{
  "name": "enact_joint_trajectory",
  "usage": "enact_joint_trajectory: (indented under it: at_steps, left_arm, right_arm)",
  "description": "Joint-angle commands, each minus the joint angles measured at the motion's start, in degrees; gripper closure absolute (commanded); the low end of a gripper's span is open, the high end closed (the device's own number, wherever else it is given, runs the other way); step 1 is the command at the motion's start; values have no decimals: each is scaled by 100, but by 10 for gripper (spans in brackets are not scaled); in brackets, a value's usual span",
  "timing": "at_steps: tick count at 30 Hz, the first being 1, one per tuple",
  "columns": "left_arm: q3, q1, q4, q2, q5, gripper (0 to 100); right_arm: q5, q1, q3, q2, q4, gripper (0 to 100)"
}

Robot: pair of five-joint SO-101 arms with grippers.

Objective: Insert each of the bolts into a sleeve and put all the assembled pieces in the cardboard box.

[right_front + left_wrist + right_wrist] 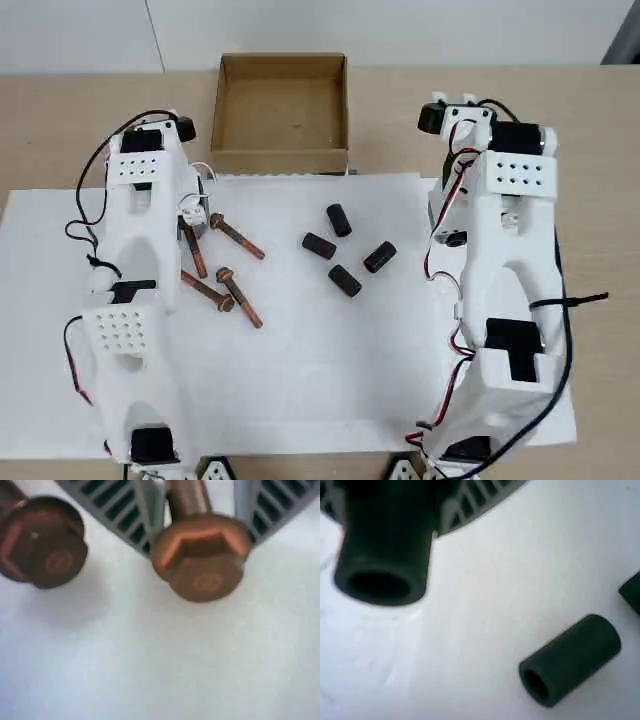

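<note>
Bolt (pixel 200 565) sits head-out under the left gripper (pixel 200 542) at the white sheet's (pixel 300 370) left side, beside the loose bolts (pixel 237 236). Whether it is gripped, I cannot tell. Right gripper (pixel 382 520) is clenched on a black sleeve (pixel 382 555) at the sheet's right side, bore end exposed, likely to receive a shank. Spare sleeves (pixel 344 281) lie mid-sheet. Cardboard box (pixel 283 158) stands far centre, no pieces in it yet.

place: robotics lab bench | cue: wooden table (pixel 60 120) — white sheet (pixel 320 380)
</note>
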Motion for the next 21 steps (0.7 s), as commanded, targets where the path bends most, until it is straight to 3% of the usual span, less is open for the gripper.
enact_joint_trajectory:
  at_steps: [1, 4, 13, 21]
  left_arm:
    - [-101, -18, -26, -18, -18, 932]
    - [-110, 18, 79, -18, -18, 991]
    - [-207, 26, 316, -79, -18, 995]
    - [-1429, 26, 747, -114, -26, 995]
  right_arm:
    - [79, 40, -35, -391, 57, 995]
    - [79, 40, -35, -391, 57, 995]
    - [79, 40, -35, -391, 48, 995]
    - [79, -4, -62, -813, 66, 995]
